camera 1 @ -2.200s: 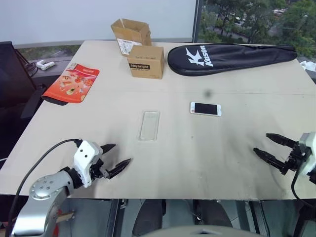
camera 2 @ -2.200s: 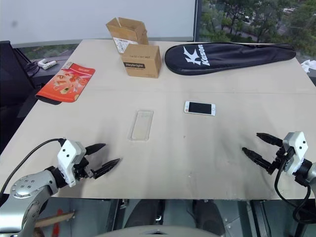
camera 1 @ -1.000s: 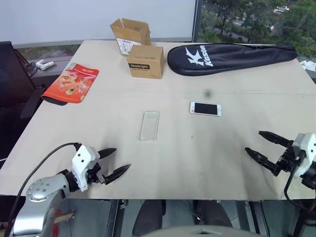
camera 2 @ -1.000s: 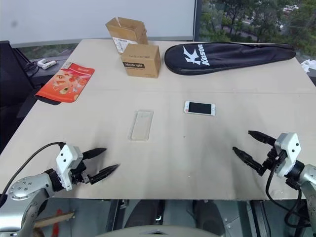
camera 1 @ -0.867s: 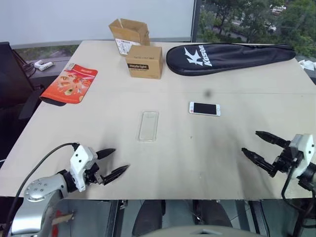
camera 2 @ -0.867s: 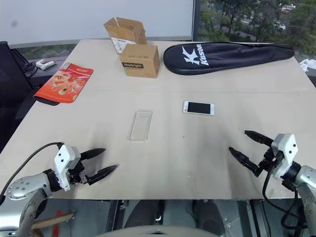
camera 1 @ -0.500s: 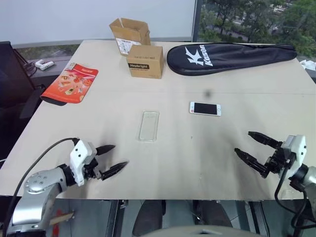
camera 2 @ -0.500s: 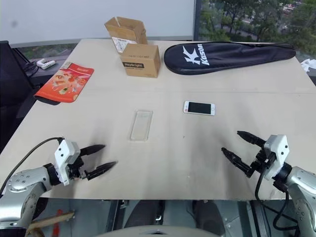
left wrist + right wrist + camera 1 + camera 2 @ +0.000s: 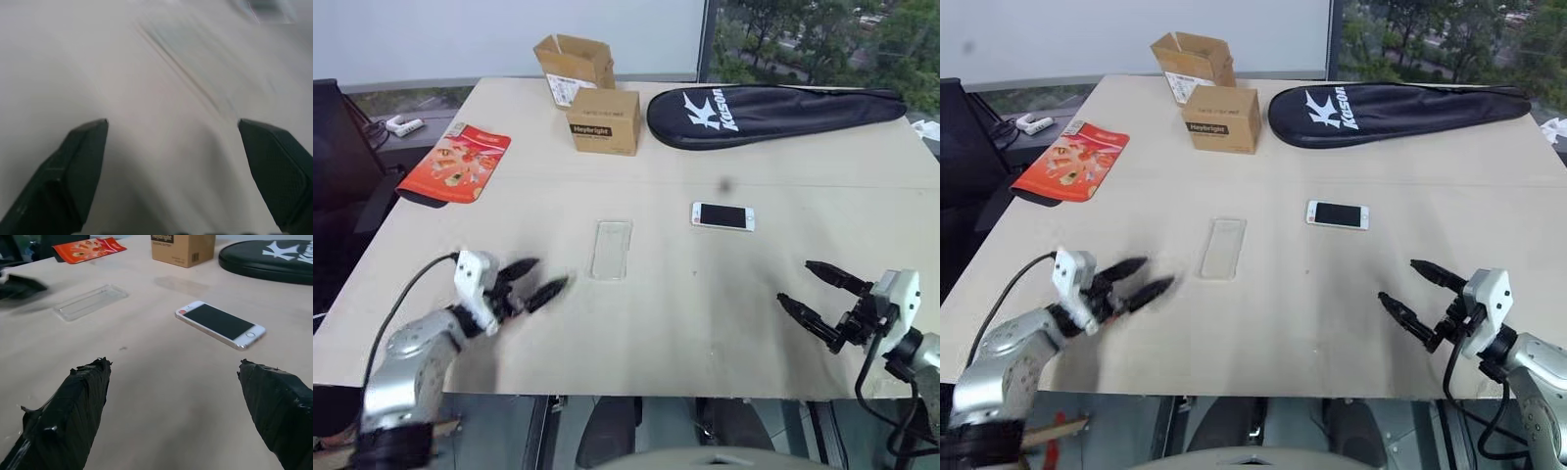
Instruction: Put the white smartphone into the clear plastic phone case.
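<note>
While I watch the left eye view, the phone [image 9: 722,216] lies flat right of centre on the counter [image 9: 705,294], with the case [image 9: 611,250] well apart at centre. My left gripper [image 9: 530,282] sits lower left, fingers apart and empty; my right gripper [image 9: 815,294] sits lower right, also spread and empty. From the right wrist, the phone [image 9: 220,324] shows upper right, the case [image 9: 90,301] upper left.
</note>
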